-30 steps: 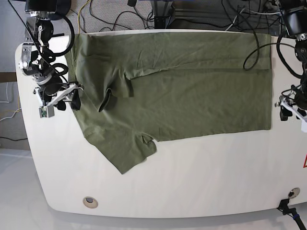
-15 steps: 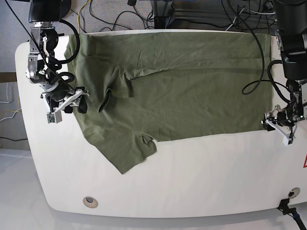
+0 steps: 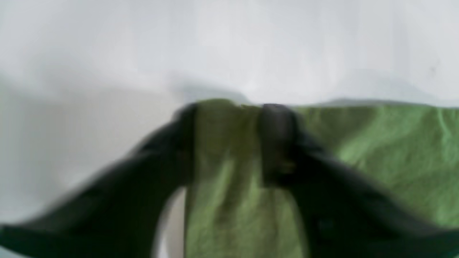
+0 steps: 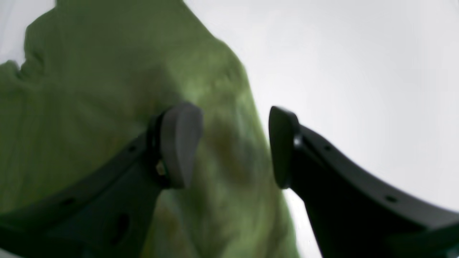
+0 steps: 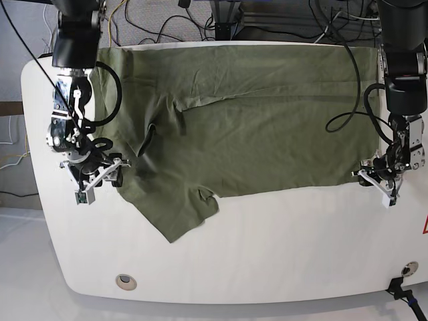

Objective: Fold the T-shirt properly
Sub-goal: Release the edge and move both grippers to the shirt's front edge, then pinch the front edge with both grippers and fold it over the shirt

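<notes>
White and rounded, the counter [image 5: 267,254] carried the olive-green T-shirt [image 5: 267,120], which we saw spread flat across its far half, one sleeve pointing toward the near edge. On the left of the base view, our right gripper [image 5: 100,177] straddled the shirt's edge, its fingers [image 4: 179,143] apart and not pinching. On the right, our left gripper [image 5: 376,175] had its fingers [image 3: 278,143] closing around the hem corner

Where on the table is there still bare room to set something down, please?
The widest bare patch of the table is the near strip below the T-shirt, right of its hanging sleeve. A smaller patch lies left of that sleeve. The far half is covered by cloth, and both side edges are crowded by the right gripper and left gripper.
</notes>
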Controlling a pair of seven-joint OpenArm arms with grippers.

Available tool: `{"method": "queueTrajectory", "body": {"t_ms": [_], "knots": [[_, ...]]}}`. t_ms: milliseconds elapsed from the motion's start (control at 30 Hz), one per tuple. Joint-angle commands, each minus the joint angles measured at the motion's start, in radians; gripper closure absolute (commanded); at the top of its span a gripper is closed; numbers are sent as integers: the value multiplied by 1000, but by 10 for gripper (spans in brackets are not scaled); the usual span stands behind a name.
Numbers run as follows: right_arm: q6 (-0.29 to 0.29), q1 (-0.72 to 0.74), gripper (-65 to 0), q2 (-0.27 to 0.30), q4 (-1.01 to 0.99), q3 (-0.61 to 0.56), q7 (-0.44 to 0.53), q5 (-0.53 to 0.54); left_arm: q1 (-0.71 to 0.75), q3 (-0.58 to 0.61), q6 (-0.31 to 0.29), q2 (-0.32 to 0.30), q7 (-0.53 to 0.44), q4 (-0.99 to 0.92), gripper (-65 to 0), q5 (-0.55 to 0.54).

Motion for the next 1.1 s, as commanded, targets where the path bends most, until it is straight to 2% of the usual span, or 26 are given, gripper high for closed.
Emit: {"method": "queueTrajectory", "body": {"t_ms": [0, 33, 233, 333, 400, 467, 633, 733, 967, 1033, 1067], "knots": [[45, 127, -326, -16, -83, 4, 31, -50, -1, 1, -6, -6, 47, 0, -92, -1], [65, 170, -326, -35, -140, 4, 46, -88, -1, 1, -6, -6, 47, 0, -65, -1], [161, 393, -326, -104, -499, 7, 219, -306, 1, 1, -6, -9, 52, 0, -61, -1], [167, 479, -326, -104, -717, 7, 333, -338, 3, 1, -6, -11, 52, 0, -52, -1], [167, 514, -326, -99, -836, 7, 411, -338, 3, 1, -6, -11, 52, 0, 0, -1], [166, 535, -326, -98, -916, 7, 462, -340, 3, 1, -6, -12, 52, 0, 0, -1], [167, 514, -326, -98, -933, 7, 476, -340, 3, 1, -6, -12, 52, 0, 0, -1], [167, 503, -326, -132, -933, 5, 476, -340, 3, 1, -6, -12, 52, 0, 0, -1], [167, 503, -317, -162, -933, 5, 479, -340, 3, 1, -6, -11, 52, 0, 0, -1], [167, 503, -277, -162, -933, 5, 482, -340, 3, 1, -6, -11, 48, 3, 0, -1], [167, 503, -219, -162, -933, 5, 482, -340, 3, 1, -6, -11, 48, 18, 0, -1]]}}
